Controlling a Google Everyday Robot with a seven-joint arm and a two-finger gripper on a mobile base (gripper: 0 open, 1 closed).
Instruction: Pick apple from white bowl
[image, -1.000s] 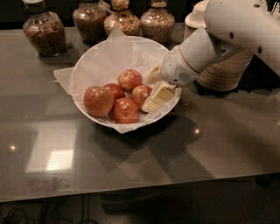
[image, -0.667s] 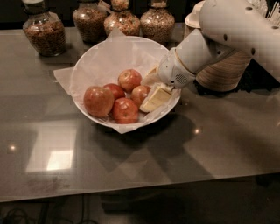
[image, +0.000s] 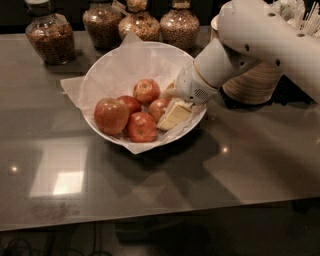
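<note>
The task was under way but not finished: no apple had left the white bowl (image: 102, 70), which stood on the grey counter (image: 240, 165) with its crinkled paper lining (image: 72, 87) spilling over the left rim. All five apples lay in a cluster on the paper in the near half of the bowl. The robot's hand (image: 166, 107) had reached in over the right rim and sat low among the fruit. Its two cream fingers (image: 176, 115) stood apart, one showing on the near side and a smaller tip on the far side of the rightmost apple (image: 158, 107). That fruit looked like the chosen one. It appeared to sit at the mouth of the opening, beside the broad near finger, though whether either finger actually touched its skin could not be told. Judging from this, the approach and descent were done. What remained was to close on the apple, confirm the hold, and lift it clear of the rim without dragging the paper or nudging the neighbouring apple (image: 142, 127) just beside it. The stacked beige bowls (image: 252, 82) behind the arm played no part.
</note>
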